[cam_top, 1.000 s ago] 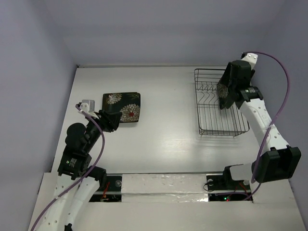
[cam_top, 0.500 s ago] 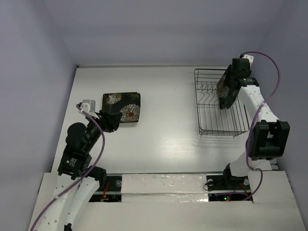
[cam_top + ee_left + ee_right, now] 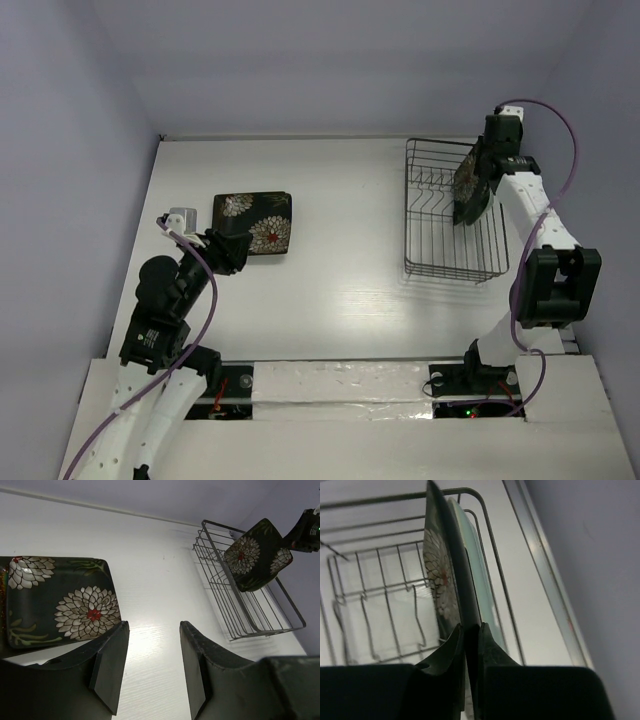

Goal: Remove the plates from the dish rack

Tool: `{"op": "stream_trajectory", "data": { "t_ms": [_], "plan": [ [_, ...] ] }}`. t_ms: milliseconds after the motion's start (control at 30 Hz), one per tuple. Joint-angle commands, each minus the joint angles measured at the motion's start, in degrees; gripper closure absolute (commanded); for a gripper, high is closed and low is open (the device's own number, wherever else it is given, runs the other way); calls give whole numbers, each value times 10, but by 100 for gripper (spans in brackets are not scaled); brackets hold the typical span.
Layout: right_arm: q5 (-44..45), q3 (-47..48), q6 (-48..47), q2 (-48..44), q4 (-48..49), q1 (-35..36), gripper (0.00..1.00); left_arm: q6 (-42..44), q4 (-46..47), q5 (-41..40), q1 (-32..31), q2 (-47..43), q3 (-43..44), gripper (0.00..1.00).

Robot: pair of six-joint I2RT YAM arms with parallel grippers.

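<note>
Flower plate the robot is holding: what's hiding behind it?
A pale green plate stands close behind the flower plate. Only a thin strip shows; the rest is covered, so whether they touch can't be told.

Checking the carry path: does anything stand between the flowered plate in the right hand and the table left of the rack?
Only the left wall of the dish rack; the right hand holds the flowered plate over its right side.

There are three black flowered plates, two stacked on the left and the upper-right plate point(image 3: 467, 187), one pale green plate point(image 3: 475, 560), and one wire rack point(image 3: 445, 275).
</note>
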Motion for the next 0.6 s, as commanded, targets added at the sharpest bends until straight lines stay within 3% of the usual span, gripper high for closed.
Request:
{"op": "stream_trajectory", "data": {
  "t_ms": [0,567],
  "plan": [
    [-28,2,34,-24,39,-1,99,4,18,-2,-2,1,-9,58],
    [-110,9,46,-175,53,9,100,4,21,0,3,7,-10,58]
  ]
}}
